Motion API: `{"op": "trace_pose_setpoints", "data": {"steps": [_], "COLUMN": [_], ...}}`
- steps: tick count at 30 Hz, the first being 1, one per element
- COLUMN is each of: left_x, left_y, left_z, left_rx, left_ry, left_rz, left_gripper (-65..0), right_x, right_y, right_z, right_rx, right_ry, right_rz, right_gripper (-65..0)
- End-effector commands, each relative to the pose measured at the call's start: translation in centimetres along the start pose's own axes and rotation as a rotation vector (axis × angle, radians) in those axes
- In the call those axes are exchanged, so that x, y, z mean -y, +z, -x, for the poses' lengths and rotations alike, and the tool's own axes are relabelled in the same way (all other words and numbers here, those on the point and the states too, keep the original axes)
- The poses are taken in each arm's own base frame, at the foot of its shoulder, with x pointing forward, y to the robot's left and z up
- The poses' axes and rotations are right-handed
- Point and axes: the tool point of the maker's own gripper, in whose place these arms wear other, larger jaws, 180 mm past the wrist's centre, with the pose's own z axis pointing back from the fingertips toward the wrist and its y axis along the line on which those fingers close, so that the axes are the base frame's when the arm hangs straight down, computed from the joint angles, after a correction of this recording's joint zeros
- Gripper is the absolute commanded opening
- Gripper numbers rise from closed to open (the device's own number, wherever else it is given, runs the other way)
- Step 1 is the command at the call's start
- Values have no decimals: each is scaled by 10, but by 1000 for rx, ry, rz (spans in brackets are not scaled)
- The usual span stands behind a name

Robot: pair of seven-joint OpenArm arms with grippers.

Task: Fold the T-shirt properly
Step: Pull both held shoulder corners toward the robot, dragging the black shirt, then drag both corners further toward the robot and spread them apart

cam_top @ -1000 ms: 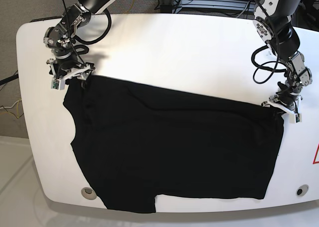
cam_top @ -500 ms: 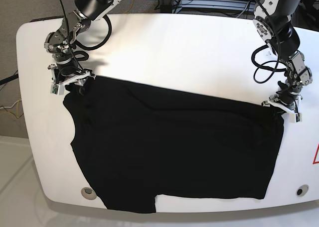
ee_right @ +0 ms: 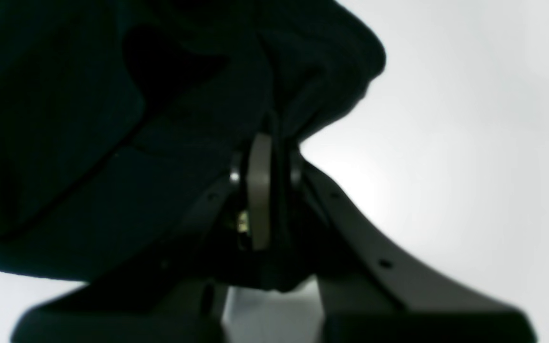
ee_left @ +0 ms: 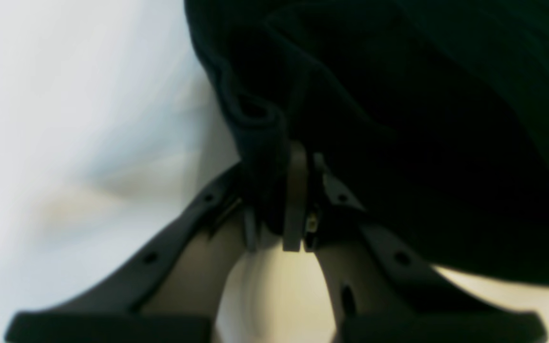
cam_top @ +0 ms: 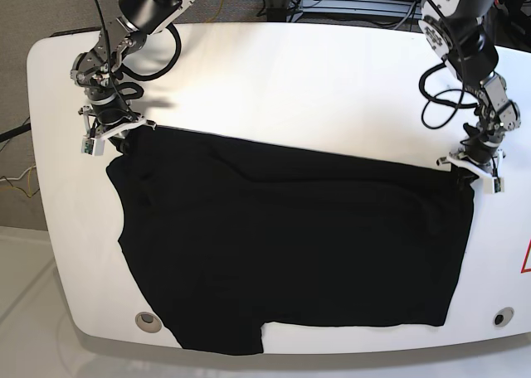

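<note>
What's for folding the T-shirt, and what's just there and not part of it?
For the folding:
- black T-shirt, pinched at two corners
- left gripper, shut on one corner
- right gripper, shut on the other corner
- white table, under the shirt

Just there:
- dark cables behind the table
- round grommet at the near left of the view
- another round grommet, near right
</note>
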Motion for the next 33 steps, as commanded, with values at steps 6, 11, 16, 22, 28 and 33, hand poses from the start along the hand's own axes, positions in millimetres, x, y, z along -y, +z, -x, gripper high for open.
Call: {"op": "trace_pose_setpoints", "data": {"steps": [6,11,16,22,28,33], "left_x": [-5,0,-3,0,-4,-9], "left_y": [33,52,71,84,99,110], "left_z": [35,47,62,79,95,108], "left_rx": [-109,-113,-161,-188,-227,-261], "left_ry": [-106,-139,-176,-180,-195,-200], "left_rz": [-57,-77,-94,-99,-108,-116], "left_gripper": [-589,-589,-589,-589,-589,-589], "right_x": [12,17,25,33,39,48], "right_y": [7,16,26,41,52,66], "right_z": [-4,5,4,9,24,32], "right_rx": [-8,-25,-20,-29,-63,-81], "right_ry": [42,55,76,107,121,136], "right_rz": [31,41,66,91,107,133], "right_gripper": [-627,-627,-627,-627,-627,-627]}}
